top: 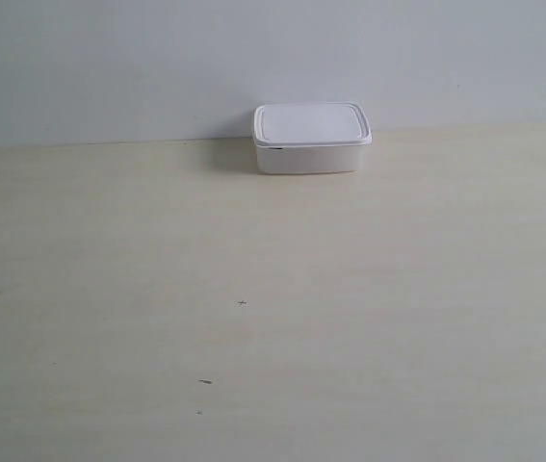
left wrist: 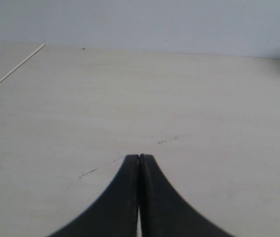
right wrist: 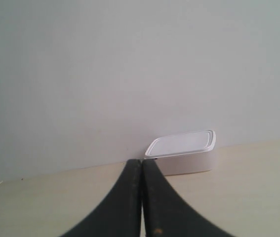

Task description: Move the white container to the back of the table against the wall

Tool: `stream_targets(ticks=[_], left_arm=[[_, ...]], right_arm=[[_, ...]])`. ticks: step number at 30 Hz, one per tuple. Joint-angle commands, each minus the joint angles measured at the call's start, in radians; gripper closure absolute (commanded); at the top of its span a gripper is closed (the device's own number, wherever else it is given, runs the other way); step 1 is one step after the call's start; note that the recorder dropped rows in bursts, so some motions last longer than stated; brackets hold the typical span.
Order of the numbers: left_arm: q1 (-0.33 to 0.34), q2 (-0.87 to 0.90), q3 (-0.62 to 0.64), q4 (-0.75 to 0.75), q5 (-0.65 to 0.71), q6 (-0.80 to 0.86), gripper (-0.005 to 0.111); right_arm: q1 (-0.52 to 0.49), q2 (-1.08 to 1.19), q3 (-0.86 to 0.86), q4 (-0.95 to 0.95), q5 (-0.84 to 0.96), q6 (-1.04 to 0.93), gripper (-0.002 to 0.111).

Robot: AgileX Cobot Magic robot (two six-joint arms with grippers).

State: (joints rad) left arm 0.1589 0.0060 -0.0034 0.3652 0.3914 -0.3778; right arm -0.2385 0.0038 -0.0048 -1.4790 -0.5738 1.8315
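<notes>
- Spotted ahead of the right claw (right wrist: 141, 161), past its tips and clear of them: container (right wrist: 181, 153), lid (right wrist: 180, 143) on, flat on table (right wrist: 248, 187).
- Appears pressed up against wall (right wrist: 105, 74) at the far edge of table, with no gap visible behind it in the exterior view. Judged done, or nearly so.
- Right claw: closed tight, fingers pressed together, holding nothing.
- Left claw (left wrist: 139, 157): likewise closed, fingers meeting, empty. Nothing in front of it but bare table and wall, no container in its sight.
- Neither claw visible in the exterior view.
- Probably light: thin white plastic, contents hidden under lid.
- Likely stiff at the rounded corners and springier along the long sides. Smooth, so somewhat slippery under hard fingers.
- Not fragile, but apt to skid on the smooth table and to twist if nudged off-centre.
- For a small correction: best pushed with closed tips, low on the middle of the side nearest the claw, square on, to stop it turning.
- For a lift instead: open wide, straddle the shorter width just under the lid rim if the opening allows, and squeeze gently to avoid popping the lid.
</notes>
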Motion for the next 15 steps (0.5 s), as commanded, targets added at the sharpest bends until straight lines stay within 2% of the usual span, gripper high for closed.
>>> stream_targets(ticks=[1,6,15], left_arm=[[0.004,-0.006,0.003,-0.008,-0.006,0.001,0.107],[0.004,-0.006,0.003,-0.008,-0.006,0.001,0.107],[0.004,-0.006,0.003,-0.008,-0.006,0.001,0.107]], right_arm=[[-0.005,-0.004,0.005,-0.076,0.003,0.001,0.108],[0.044,-0.004,0.005,-0.255,0.028,0.001,0.108],[0.266,-0.004,0.005,-0.265,0.272,0.056,0.108]])
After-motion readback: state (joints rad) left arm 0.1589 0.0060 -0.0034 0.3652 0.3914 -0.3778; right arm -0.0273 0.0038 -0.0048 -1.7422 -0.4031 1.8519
